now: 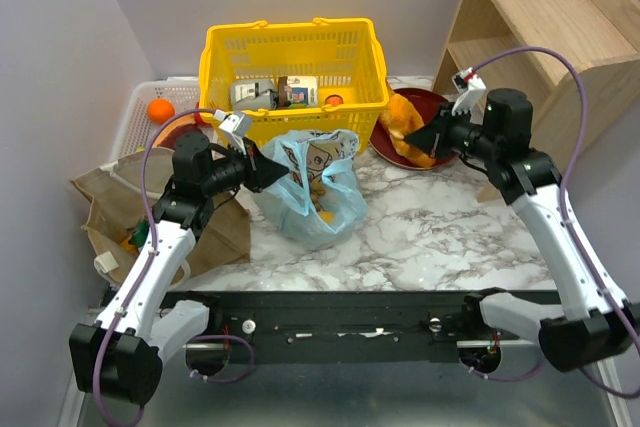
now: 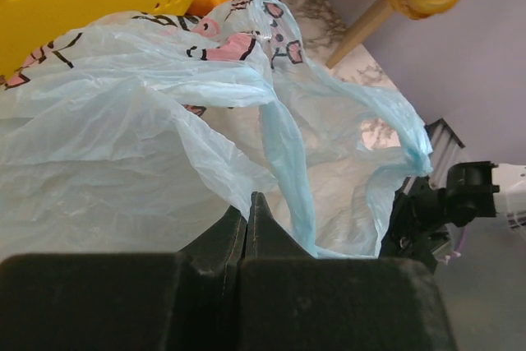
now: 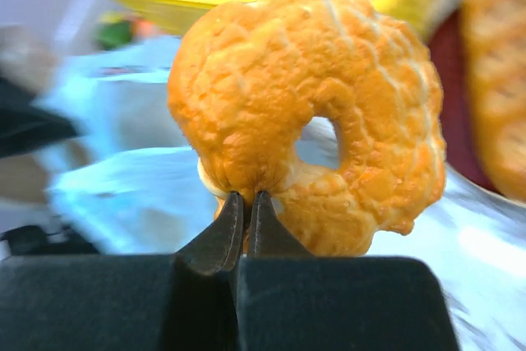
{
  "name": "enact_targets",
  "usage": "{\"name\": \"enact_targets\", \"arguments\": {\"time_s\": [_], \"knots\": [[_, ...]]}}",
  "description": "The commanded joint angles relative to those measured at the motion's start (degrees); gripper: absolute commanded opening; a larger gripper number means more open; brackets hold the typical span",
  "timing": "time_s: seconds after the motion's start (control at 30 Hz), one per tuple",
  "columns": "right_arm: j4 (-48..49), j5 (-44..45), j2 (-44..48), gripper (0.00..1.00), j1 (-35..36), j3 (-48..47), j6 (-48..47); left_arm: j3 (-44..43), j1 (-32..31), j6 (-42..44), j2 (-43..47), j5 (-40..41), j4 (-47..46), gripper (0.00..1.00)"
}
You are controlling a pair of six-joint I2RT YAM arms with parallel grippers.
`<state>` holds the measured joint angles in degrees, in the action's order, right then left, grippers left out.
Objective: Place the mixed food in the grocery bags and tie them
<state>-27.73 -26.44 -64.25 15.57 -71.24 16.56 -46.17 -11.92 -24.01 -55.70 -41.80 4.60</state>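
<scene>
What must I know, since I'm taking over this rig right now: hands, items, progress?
Left hand: shut, pinching the rim of the blue bag.
Right hand: shut on a ring pastry, near the red plate.
Blue bag shows some orange items inside; tan bag lies at left; neither is tied. An orange sits on the white tray.
Left: bag the pastry and remaining food, tie both bags.

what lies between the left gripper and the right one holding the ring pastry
The light-blue bag, pinched by the left gripper, then a strip of marble tabletop; top view.
</scene>
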Motion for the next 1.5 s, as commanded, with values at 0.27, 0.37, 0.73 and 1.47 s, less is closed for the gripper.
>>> {"name": "enact_targets", "arguments": {"time_s": [0.27,0.37,0.73,1.47], "knots": [[30.7,-12.68,0.97,0.01,25.89,5.67,23.16,3.55,2.43,-8.16,-2.04,-10.58,-11.19,0.0],[35.8,-11.97,-2.45,0.01,30.47,7.6,25.88,3.63,2.78,-8.16,-2.13,-10.67,-11.19,0.0],[22.99,8.05,-2.82,0.01,32.06,10.86,22.3,3.81,3.75,-7.02,-1.34,-9.97,-9.7,0.0],[16.65,13.52,2.81,0.01,26.53,13.24,19.04,3.11,4.45,-4.47,-1.07,-7.94,-6.01,0.0]]}}
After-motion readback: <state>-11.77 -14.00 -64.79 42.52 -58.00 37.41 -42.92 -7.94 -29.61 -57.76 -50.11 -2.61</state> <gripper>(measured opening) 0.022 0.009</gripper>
